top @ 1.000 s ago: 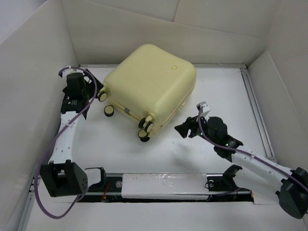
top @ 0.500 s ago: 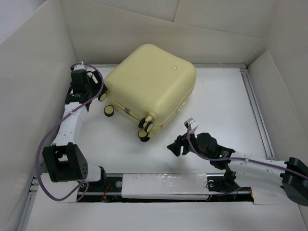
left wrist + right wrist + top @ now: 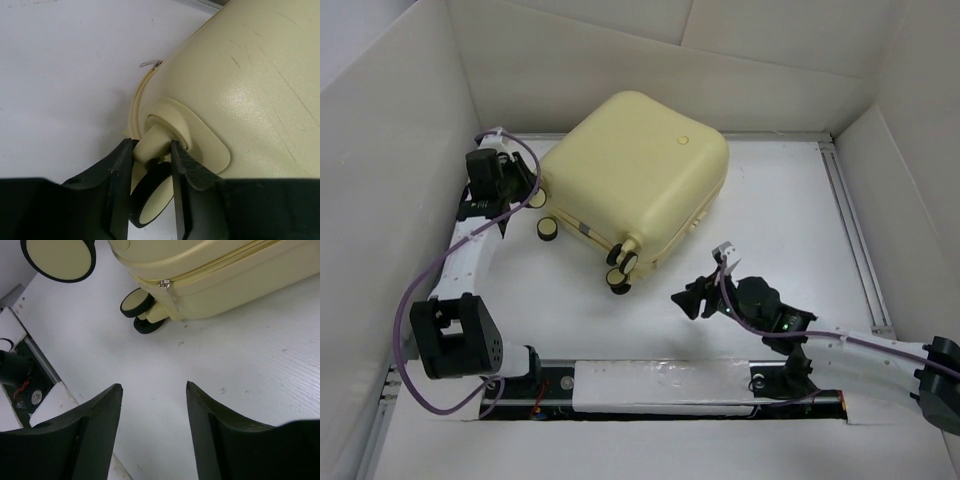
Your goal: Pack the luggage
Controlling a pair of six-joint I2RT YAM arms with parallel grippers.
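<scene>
My left tool [image 3: 150,146] is pinching the little wheel leg [image 3: 157,136] at the left corner of the luggage [image 3: 635,170]. Its fingers [image 3: 117,175] look tight on both sides of that leg, and the wheel [image 3: 150,205] sits just under them. My right tool [image 3: 154,390] is wide and holds nothing. It hangs over the bench [image 3: 790,210], near the luggage on its near side but not touching it. The luggage lies flat on the bench, toward the far left, with its lid zipped shut and its wheels sticking out on the near left side. I can see the small zip tab [image 3: 163,284] by the near corner, just above a pair of wheels. I think the shell is hard and stiff, so it will not squash, but it is smooth and round and far too big for my fingers to go around. They would slide right off it. It is the biggest thing here, so it may be heavy for me to drag. The wheel legs are good places to hold, though a wheel can spin and twist away. The zip tab is tiny and floppy, so I would need a careful pinch there to open the lid for packing.
</scene>
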